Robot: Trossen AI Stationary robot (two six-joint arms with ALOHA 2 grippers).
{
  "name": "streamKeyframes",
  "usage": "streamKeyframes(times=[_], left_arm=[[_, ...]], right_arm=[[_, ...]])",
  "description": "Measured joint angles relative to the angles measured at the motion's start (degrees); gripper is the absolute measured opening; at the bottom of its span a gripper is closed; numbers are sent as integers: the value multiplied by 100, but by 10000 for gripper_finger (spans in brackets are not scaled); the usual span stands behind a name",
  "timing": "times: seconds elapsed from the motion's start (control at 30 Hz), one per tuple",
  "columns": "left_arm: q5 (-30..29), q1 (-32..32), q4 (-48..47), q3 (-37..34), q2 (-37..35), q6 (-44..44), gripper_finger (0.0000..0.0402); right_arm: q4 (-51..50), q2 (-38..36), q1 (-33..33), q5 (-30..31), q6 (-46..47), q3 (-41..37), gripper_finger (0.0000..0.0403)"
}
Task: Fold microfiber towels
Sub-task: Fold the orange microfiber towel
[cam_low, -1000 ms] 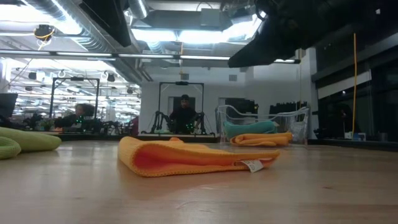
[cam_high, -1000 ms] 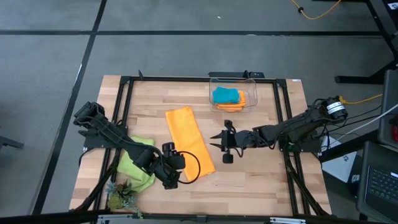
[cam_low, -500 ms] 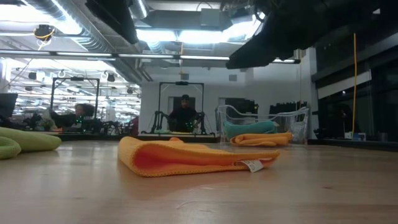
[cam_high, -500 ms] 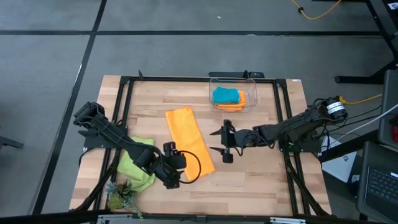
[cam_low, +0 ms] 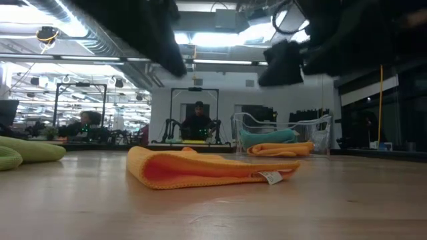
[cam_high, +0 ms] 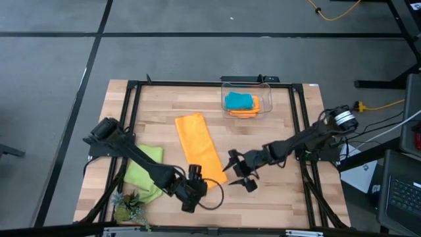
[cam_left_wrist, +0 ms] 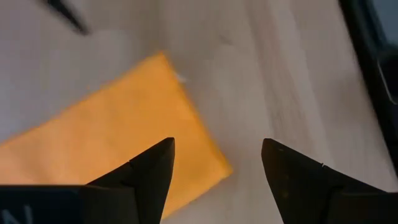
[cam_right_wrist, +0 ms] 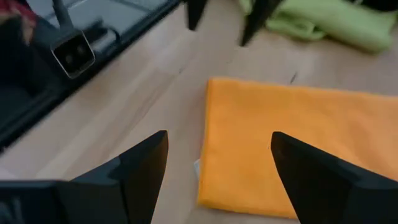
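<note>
Tools both gape wide and empty: the left tool (cam_high: 191, 197) and right tool (cam_high: 241, 176) flank the folded orange towel's (cam_high: 200, 149) near end. Its long axis runs nearly front to back, the far end leaning left.

Bare wood lies open along the near edge of the table (cam_high: 283, 204) and across its right half, but the left gripper (cam_high: 191, 195) and the right gripper (cam_high: 239, 176), both with fingers spread and holding nothing, crowd the near end of the folded orange towel (cam_high: 200, 148) from either side, leaving only a narrow gap between them. The far middle is blocked by the clear bin (cam_high: 247, 99) holding a blue towel (cam_high: 238, 101) on an orange one. The near left corner is taken up by the green towel (cam_high: 141, 174) and the small plant (cam_high: 128, 209), with the left arm stretched over them.
</note>
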Motion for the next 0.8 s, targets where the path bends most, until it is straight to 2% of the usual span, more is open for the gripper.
streamKeyframes(times=[0.1,0.43,0.8], left_arm=[[106,-79,-21,-4,270,105,236],[15,-80,297,-2,786,105,236],[-93,-59,209,-2,1068,87,236]], right_arm=[[382,420,162,39,-4,14,288],[403,1500,223,95,31,470,288],[-412,1768,191,393,210,741,288]])
